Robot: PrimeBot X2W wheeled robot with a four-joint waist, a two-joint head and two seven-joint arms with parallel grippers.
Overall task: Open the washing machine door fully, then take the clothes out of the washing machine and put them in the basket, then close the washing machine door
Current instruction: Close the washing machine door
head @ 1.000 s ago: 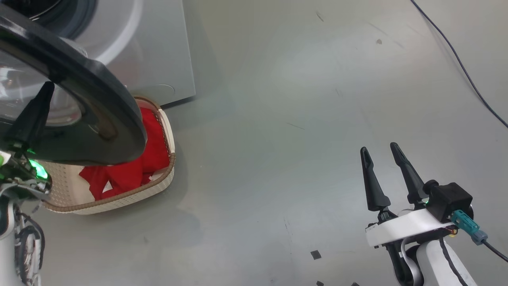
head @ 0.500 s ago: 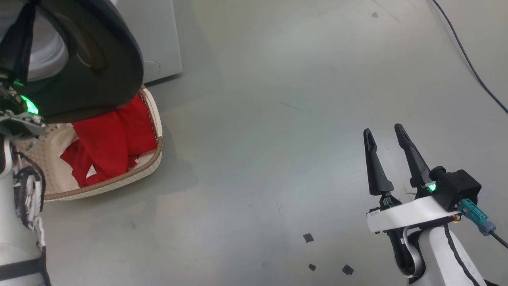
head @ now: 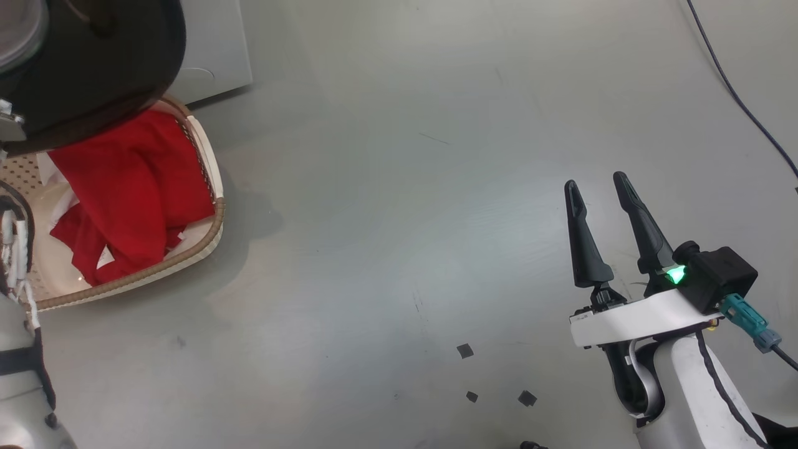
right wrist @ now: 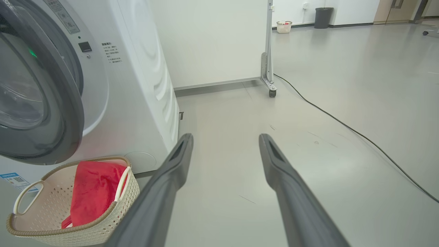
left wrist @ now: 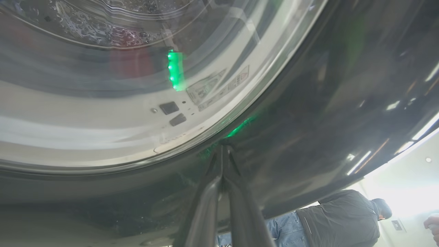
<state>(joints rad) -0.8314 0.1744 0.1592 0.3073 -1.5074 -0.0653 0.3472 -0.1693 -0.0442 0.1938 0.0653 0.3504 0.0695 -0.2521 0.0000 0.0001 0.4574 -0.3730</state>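
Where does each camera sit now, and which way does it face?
Head: on the head, facing down at floor, with basket, clothes and door at left; open right gripper lower right, left arm lower left.
Left wrist: on the left arm, facing the door's glass close up; shut left gripper tips at its black rim.
Right wrist: low, facing across the floor, washer at left; open fingers rise below.
Shared: head and right wrist both show basket, clothes, door.

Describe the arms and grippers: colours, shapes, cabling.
Right gripper: two long, tapered dark fingers on a white curved bracket, with a black boxy module carrying a green light and a teal connector feeding a dark cable. Right forearm: pale, black cable along it. Left gripper: same dark fingers. Left forearm: pale, black strap, bundled white and black wires.
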